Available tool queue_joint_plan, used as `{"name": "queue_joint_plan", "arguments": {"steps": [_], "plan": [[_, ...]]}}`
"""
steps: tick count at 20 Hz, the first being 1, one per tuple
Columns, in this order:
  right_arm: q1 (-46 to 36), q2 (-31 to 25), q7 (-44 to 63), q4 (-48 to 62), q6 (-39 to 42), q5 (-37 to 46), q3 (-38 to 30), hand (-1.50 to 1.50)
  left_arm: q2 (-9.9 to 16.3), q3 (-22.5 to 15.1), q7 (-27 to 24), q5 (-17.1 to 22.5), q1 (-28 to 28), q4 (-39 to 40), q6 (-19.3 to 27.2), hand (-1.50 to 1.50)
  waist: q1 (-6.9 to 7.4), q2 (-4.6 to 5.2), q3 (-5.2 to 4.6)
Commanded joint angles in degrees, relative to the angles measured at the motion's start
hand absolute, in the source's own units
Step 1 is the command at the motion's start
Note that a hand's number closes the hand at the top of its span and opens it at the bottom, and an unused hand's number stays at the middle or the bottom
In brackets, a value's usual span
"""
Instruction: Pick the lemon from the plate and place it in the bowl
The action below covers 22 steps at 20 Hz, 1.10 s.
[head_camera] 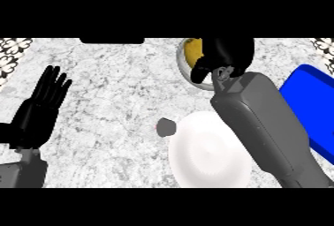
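The lemon (191, 50) is showing only as a yellow curved patch inside the bowl (186, 66), a round pale-rimmed vessel lying near the far edge of the worktop (117, 88). The right robot hand (225, 55) is hanging directly over the bowl, its black fingers curling downward and covering most of the fruit; whether the fingers are pinching the lemon or merely arched above it is not possible to tell. The smooth grey right forearm (267, 128) is stretching diagonally from the lower right up to that bowl, crossing the edge of the white plate (205, 154). The plate is a glossy, round disc sitting nearer the robot, with faint concentric ridges at its centre. Just beside the plate's left rim a small dark rounded object (165, 127) is lying on the worktop. A flat bright-blue object (313, 101) with rounded corners is lying at the right edge. The left robot hand (36, 110) is resting at the left side, fingers straight, upward and spread. The worktop is a mottled grey-and-white stone-like surface
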Motion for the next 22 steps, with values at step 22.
{"name": "queue_joint_plan", "arguments": {"steps": [22], "plan": [[-12.45, -6.99, -28.0, 58.35, -23.08, -5.73, -24.58, 1.5, -1.7, -0.97, 1.48, -0.68, -2.03, -2.33, -0.59, 0.0, 3.73, 1.57, 0.07]]}}
